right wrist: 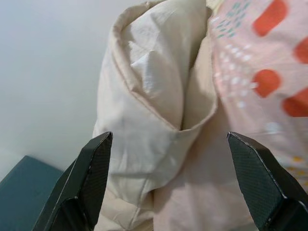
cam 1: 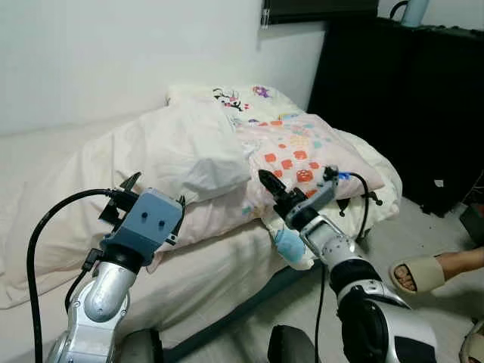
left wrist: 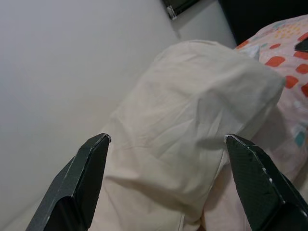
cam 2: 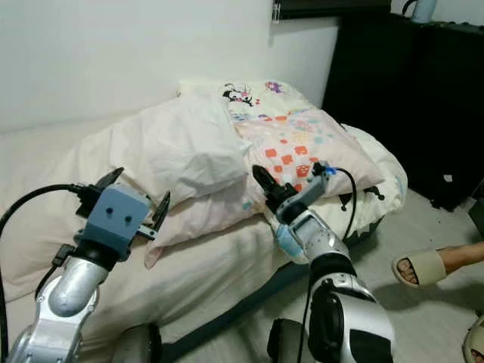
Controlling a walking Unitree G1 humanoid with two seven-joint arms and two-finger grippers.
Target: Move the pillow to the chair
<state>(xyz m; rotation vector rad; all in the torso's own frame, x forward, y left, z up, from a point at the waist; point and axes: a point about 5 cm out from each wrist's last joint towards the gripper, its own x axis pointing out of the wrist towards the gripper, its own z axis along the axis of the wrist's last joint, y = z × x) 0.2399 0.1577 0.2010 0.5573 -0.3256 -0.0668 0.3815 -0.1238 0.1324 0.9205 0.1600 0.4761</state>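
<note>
A cream pillow (cam 1: 178, 147) lies on the bed (cam 1: 219, 272), resting partly on a pink pillow with orange and teal patches (cam 1: 299, 155). My left gripper (cam 1: 155, 193) is raised in front of the cream pillow's near left side, open, and the pillow shows between its fingertips (left wrist: 98, 144) in the left wrist view. My right gripper (cam 1: 269, 184) is open at the near edge of the patterned pillow, pointing at the seam where the two pillows meet (right wrist: 185, 127). Neither gripper holds anything.
A tall black cabinet (cam 1: 408, 98) stands to the right of the bed. A person's foot in a beige sandal (cam 1: 420, 274) rests on the grey floor at the right. A white wall (cam 1: 113, 53) runs behind the bed.
</note>
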